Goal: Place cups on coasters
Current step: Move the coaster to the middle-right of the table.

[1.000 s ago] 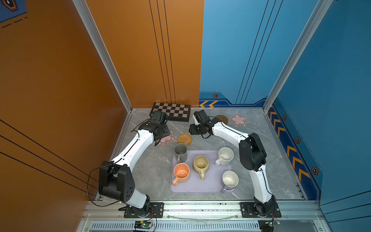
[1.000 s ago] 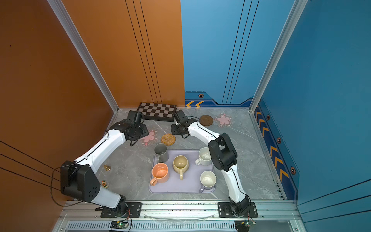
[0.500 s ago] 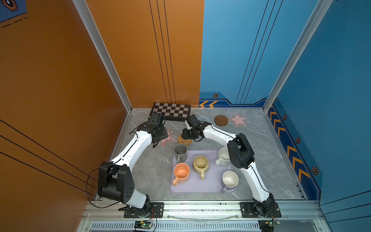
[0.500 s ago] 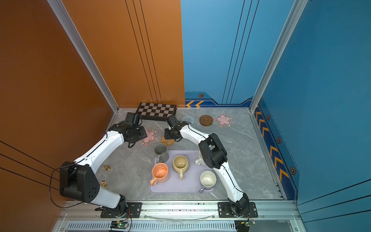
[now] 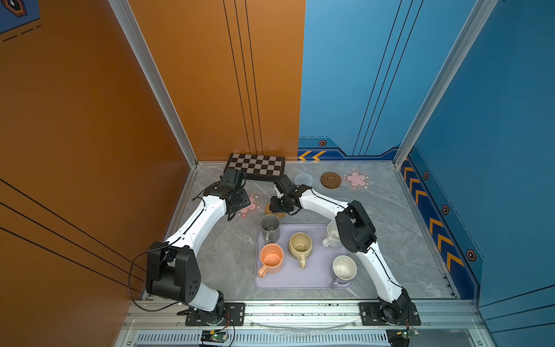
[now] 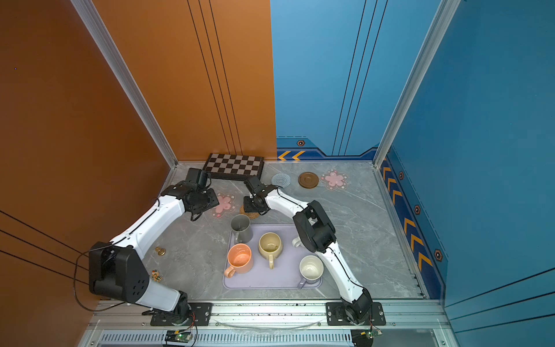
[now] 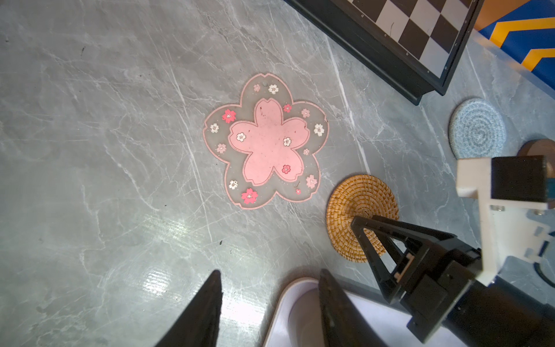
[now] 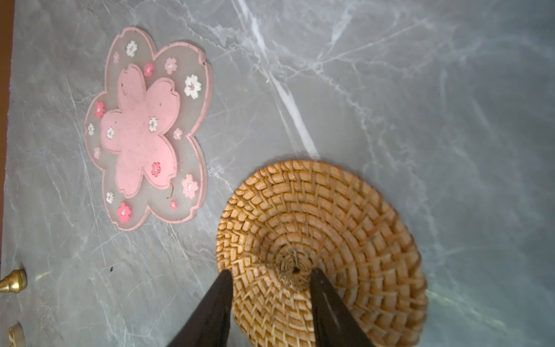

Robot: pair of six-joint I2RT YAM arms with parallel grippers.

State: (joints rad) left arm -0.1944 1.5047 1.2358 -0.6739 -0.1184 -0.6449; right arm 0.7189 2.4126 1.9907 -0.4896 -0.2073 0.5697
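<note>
Five cups stand on the lavender tray [image 5: 315, 281]: tall grey [image 5: 270, 228], orange [image 5: 271, 258], beige-yellow [image 5: 300, 246], speckled white [image 5: 332, 235] partly behind my right arm, and lavender [image 5: 344, 268]. Along the back lie a pale-blue spiral coaster [image 5: 303, 179], a brown disc [image 5: 330, 180] and a pink flower coaster [image 5: 356, 179]. My right gripper [image 8: 270, 272] is open, its fingertips down on the rattan coaster [image 8: 345, 216]. Over bare table near a tray corner, the left gripper [image 7: 270, 275] hangs open and empty, the other pink flower coaster [image 7: 267, 141] ahead of it.
A chequered board [image 5: 255, 165] lies flat near the back wall, left of centre. A small brass chess piece [image 6: 160, 251] and a little figure [image 6: 156, 275] lie on the table beside my left arm. Walls close in three sides.
My right arm has swung from the back, near the pale-blue coaster, forward and left onto the rattan coaster, and its jaws have narrowed a little. The left arm has hardly moved.
</note>
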